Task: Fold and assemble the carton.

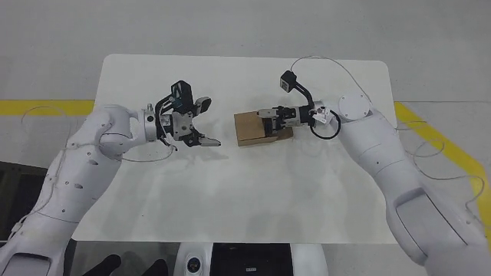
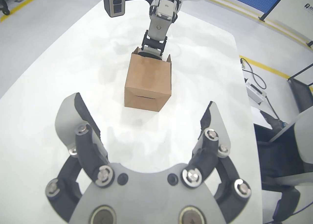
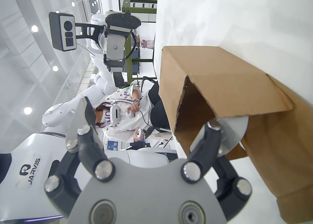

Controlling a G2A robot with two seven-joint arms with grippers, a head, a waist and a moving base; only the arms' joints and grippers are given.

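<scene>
Right wrist view: finds the right gripper [image 3: 146, 113] spread wide at the carton [image 3: 220, 73], one finger tucked inside its open end and the other outside, off the cardboard. Top view: puts the carton on its side near the middle of the white table [image 1: 230, 199], closed end toward the left gripper [image 1: 208, 123]. Left wrist view: has that gripper spread too, holding nothing, near the carton but apart from it.
</scene>
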